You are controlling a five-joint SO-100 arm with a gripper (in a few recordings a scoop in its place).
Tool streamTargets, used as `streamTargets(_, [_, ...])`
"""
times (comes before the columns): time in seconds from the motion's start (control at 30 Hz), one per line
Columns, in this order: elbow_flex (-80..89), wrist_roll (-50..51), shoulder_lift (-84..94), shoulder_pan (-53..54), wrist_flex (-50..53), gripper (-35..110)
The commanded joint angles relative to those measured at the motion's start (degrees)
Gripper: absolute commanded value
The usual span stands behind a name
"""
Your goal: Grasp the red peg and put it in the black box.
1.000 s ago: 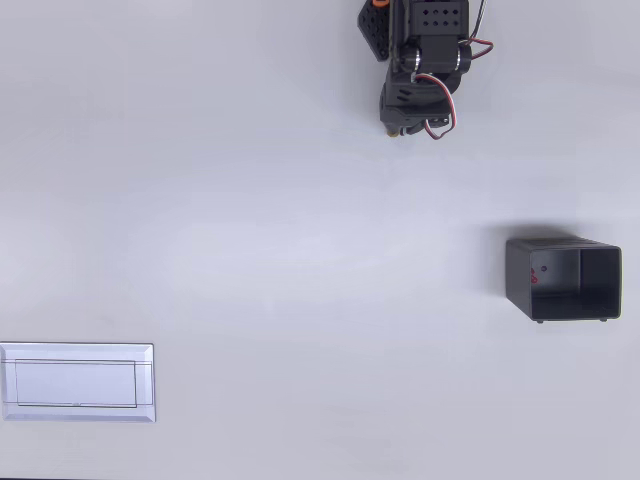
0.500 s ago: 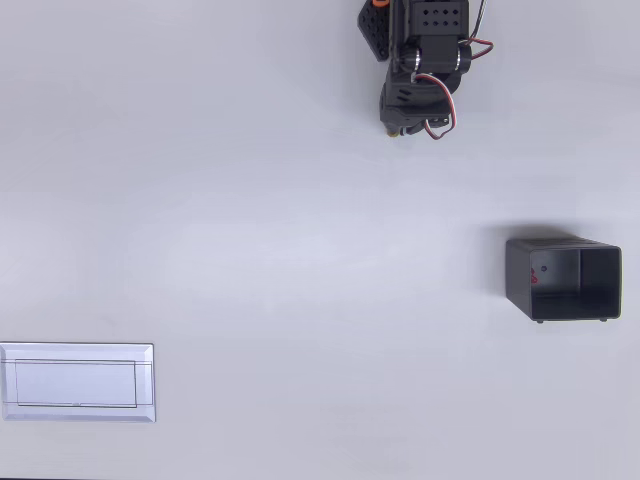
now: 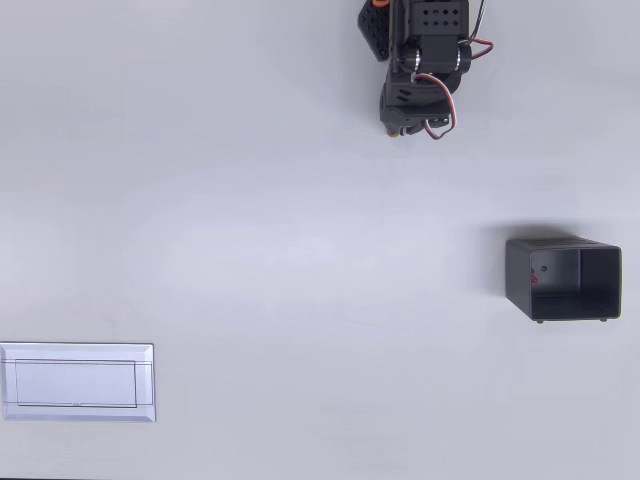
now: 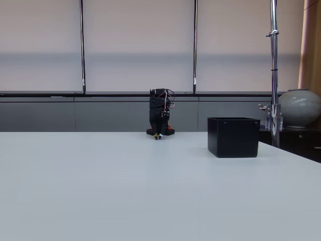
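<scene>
The black box [image 3: 561,243] stands on the white table at the right in the overhead view, and right of centre in the fixed view [image 4: 233,136]. A tiny red peg [image 3: 534,278] lies inside the box, close to its left wall. My arm is folded up at the table's far edge. Its gripper [image 3: 393,128] points down at the tabletop beside the arm's base, also seen in the fixed view [image 4: 158,135]. The fingers look pressed together with nothing between them. The gripper is well away from the box.
A flat white rectangular tray [image 3: 78,383] lies at the lower left of the overhead view. Behind the table in the fixed view are a wall ledge, metal poles and a round grey vase [image 4: 300,107] at the right.
</scene>
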Motion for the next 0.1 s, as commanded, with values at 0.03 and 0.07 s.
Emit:
streamTargets(0.03, [0.4, 0.5, -1.8, 1.1, 1.9, 0])
streamTargets(0.07, [0.4, 0.5, -1.8, 1.1, 1.9, 0])
